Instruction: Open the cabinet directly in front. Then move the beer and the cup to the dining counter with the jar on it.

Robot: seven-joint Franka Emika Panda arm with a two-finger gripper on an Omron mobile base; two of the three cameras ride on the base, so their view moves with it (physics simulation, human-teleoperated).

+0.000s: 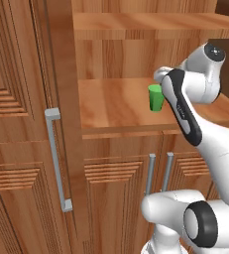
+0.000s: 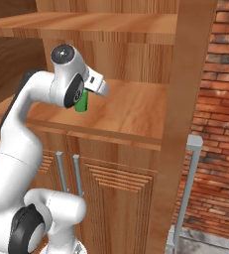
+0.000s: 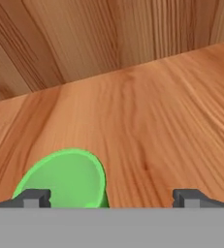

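Hand view: cup (image 3: 67, 179) sits just inside the left jaw, off-centre between spread jaws, with nothing gripped yet.
To grip well, the gripper (image 3: 111, 197) should probably shift left until the cup is midway, then descend and close. Small, plain bright green, tapered, its open rim facing the hand; it stands upright on the cabinet (image 1: 17, 149) shelf (image 3: 157, 121).
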